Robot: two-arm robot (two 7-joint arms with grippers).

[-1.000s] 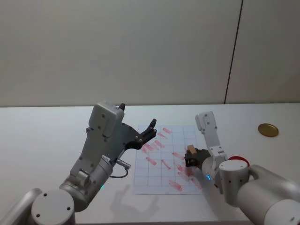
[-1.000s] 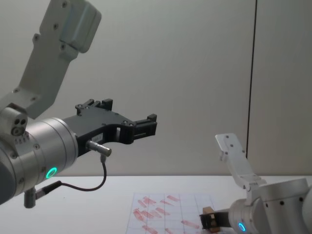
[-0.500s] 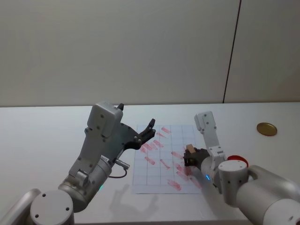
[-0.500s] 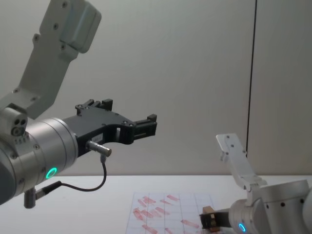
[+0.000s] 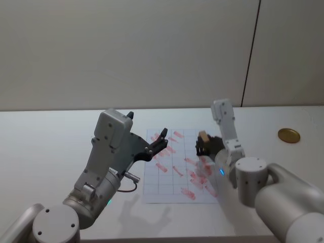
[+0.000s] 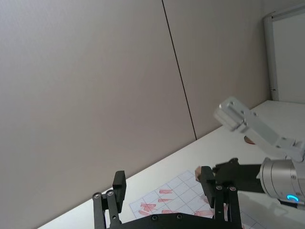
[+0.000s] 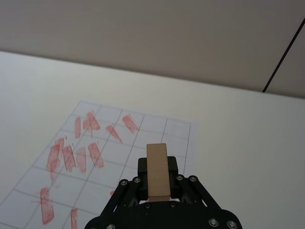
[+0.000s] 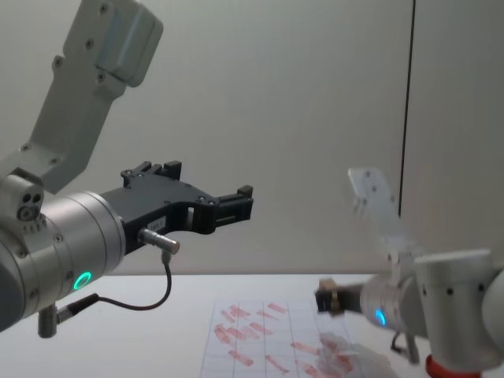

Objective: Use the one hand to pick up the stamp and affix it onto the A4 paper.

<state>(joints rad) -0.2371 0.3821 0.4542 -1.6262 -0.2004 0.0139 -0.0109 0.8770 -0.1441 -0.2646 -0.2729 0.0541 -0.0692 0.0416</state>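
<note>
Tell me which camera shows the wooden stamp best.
The right wrist view: the stamp stands close and centred, clamped in the right gripper over the A4 paper. The head view shows it as a small tan block; the chest view catches just its end; the left wrist view, barely a tip.

The white table bears the A4 paper and, well apart, a gold disc

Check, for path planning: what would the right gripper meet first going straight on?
Likely nothing soon: the right gripper, holding the stamp, points level above the paper; the left gripper sits off that line.
</note>
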